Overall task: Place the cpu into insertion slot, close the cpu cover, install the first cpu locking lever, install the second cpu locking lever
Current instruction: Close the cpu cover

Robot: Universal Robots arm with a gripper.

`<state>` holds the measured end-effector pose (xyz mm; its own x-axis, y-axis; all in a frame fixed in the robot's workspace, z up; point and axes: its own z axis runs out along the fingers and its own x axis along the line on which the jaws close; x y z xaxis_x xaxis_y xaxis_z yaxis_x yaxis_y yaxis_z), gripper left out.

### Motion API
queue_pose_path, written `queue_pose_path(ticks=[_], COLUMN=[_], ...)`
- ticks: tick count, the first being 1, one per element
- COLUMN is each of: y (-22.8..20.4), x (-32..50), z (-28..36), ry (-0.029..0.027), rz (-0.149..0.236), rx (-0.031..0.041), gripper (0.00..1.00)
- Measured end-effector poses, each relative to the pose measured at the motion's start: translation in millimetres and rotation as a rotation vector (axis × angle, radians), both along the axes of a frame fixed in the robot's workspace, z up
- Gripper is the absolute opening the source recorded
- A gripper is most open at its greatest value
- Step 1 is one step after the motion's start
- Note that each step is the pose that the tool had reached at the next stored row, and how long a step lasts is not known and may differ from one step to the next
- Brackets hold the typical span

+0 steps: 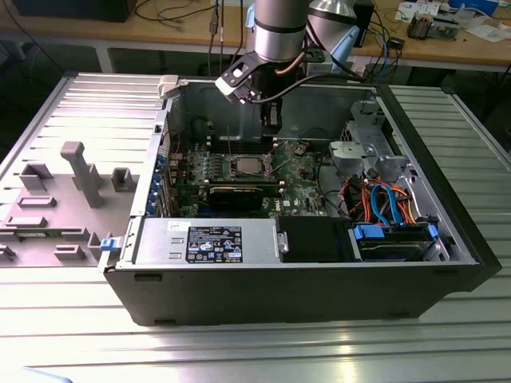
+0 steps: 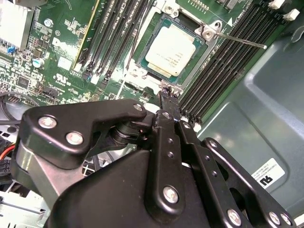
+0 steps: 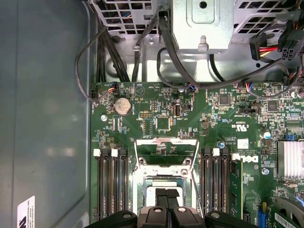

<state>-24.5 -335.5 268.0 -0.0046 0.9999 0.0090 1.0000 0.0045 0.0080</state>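
The cpu [image 2: 172, 51] lies flat in the insertion slot [image 2: 202, 51] on the green board, its silvery top facing up; the exterior view shows it as a pale square [image 1: 246, 165]. The cpu cover [image 3: 166, 142] stands tilted open at the far edge of the slot, and the board shows through its cut-out. My gripper [image 2: 167, 97] is shut with nothing in it, its tips low at the slot's near edge; in the first wrist view they [image 3: 166, 194] overlap the chip [image 3: 153, 194]. One thin locking lever [image 2: 242, 40] sticks out sideways, unlatched.
Long black memory slots [image 2: 223, 61] flank the socket on both sides. The case wall [image 3: 47, 118] is close on one side, a metal drive cage [image 3: 202, 23] with cables beyond the board. A power supply [image 1: 207, 239] fills the case's front left. A grey fixture [image 1: 80, 171] stands at the exterior view's left.
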Motion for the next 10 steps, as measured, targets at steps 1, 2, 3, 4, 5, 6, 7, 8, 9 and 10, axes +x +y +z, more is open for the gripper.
queue_pose_path(ticks=[1,2,3,4,5,6,7,8,9,10], y=[0.0,0.0,0.0,0.0,0.0,0.0,0.0,0.0,0.0,0.0], x=[3.0,3.6,4.4,4.7,5.4,7.0,9.2,11.1,12.8,15.2], z=[0.0,0.0,0.0,0.0,0.0,0.0,0.0,-0.1,-0.1,-0.1], ry=[0.0,0.0,0.0,0.0,0.0,0.0,0.0,0.0,0.0,-0.0001], rz=[0.0,0.0,0.0,0.0,0.0,0.0,0.0,0.0,0.0,0.0], rx=[0.0,0.0,0.0,0.0,0.0,0.0,0.0,0.0001,0.0001,0.0001], gripper=[0.11,0.11,0.11,0.11,0.11,0.11,0.11,0.11,0.11,0.11])
